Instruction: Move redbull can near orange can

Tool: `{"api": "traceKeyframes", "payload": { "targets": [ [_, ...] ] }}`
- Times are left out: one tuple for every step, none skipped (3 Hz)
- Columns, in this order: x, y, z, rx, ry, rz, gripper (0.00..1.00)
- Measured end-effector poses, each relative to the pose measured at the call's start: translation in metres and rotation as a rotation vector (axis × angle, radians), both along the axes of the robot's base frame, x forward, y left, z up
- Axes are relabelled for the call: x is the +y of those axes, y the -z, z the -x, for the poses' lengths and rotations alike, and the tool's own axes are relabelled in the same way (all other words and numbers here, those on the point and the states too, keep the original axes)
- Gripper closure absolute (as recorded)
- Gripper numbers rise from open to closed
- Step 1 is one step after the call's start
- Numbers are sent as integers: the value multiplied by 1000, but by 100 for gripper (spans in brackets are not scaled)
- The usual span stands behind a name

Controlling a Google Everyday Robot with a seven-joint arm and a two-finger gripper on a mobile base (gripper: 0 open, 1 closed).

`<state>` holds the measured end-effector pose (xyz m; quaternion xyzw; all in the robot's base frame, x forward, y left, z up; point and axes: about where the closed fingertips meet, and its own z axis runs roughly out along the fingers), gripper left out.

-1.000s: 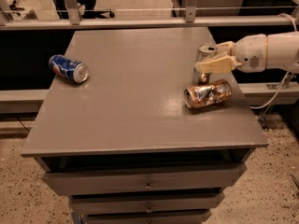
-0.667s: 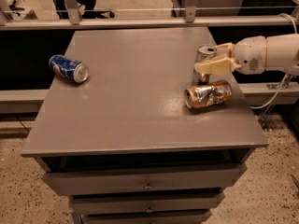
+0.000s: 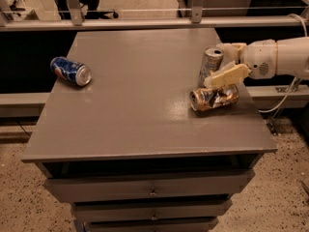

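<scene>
Slim silver-and-blue redbull can (image 3: 210,59) stands upright on the grey tabletop (image 3: 145,81), just behind the dented orange-bronze can (image 3: 215,98). The white claw (image 3: 215,66) straddles it, but it's not clamped. Probably light, thin-walled and slick, so grab mid-body, gently.

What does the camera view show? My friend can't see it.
The robot's pincer is at a slim silver can standing on a gray table, right beside an orange can lying on its side. A blue can lies far across the table.

Smooth white rounded arm casing (image 3: 285,57) ending in cream gripper (image 3: 212,65) over right side of counter (image 3: 145,110); thin white cable (image 3: 288,93) below.
</scene>
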<state>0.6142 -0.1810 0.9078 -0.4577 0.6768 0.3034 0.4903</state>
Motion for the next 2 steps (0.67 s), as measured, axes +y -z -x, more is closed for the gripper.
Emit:
{"api": "traceKeyframes", "payload": {
  "targets": [
    [-25,-8,10,-33,-9,-3,0],
    [-80,-24,33,-93,-9,-17,0]
  ]
}}
